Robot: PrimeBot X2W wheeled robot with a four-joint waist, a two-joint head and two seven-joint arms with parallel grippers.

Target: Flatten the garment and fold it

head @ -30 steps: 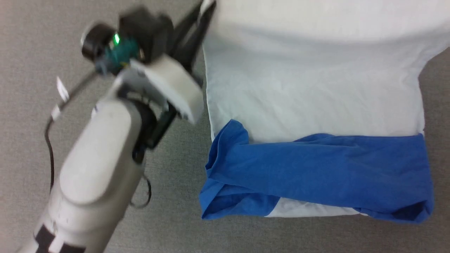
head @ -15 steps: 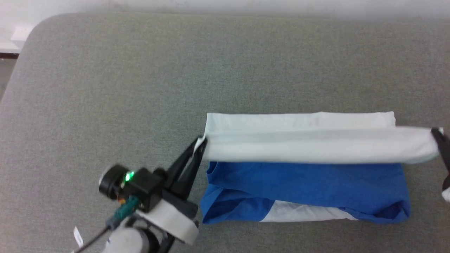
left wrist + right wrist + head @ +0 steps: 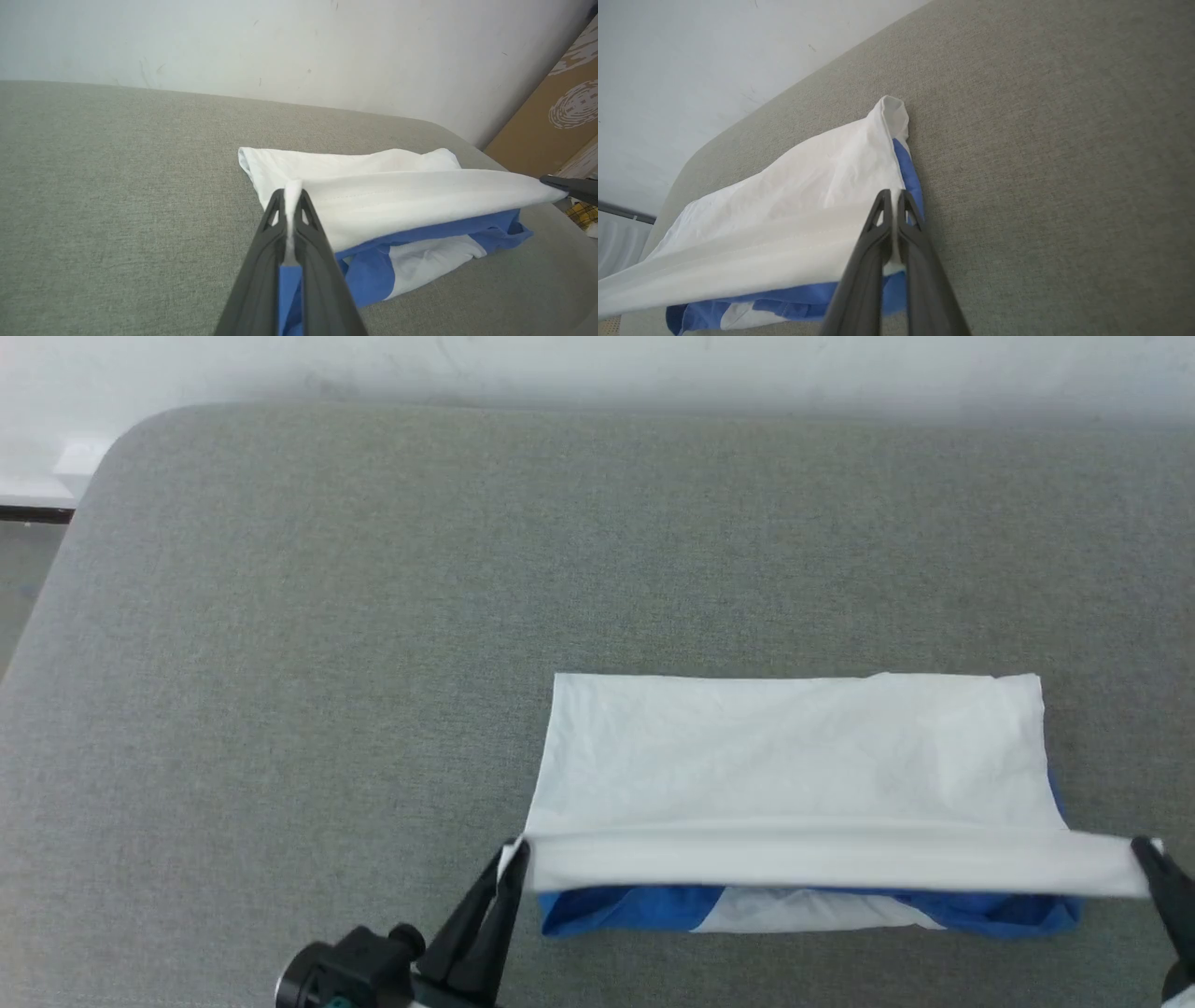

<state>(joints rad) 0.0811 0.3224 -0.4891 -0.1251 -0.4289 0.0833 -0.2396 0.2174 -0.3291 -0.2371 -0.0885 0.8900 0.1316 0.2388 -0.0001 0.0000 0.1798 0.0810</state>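
The garment (image 3: 794, 765) lies on the grey padded table (image 3: 327, 616) as a white rectangle with blue sleeve cloth showing under its near edge. Its white hem is stretched taut between both grippers just above the near side. My left gripper (image 3: 512, 855) is shut on the hem's left corner; in the left wrist view the white cloth (image 3: 397, 196) sticks out between the pinched fingers (image 3: 292, 205). My right gripper (image 3: 1146, 851) is shut on the right corner, and the right wrist view shows the garment (image 3: 794, 205) running left from my gripper's tips (image 3: 892, 198).
A pale wall (image 3: 597, 369) runs behind the table's far edge. The table's rounded far-left corner (image 3: 121, 439) drops off to the floor. A cardboard box (image 3: 551, 121) stands past the table's right end in the left wrist view.
Both grippers have drawn the white hem toward the near side, laying the white body over the blue sleeves. The head camera has also pulled back and tilted up.
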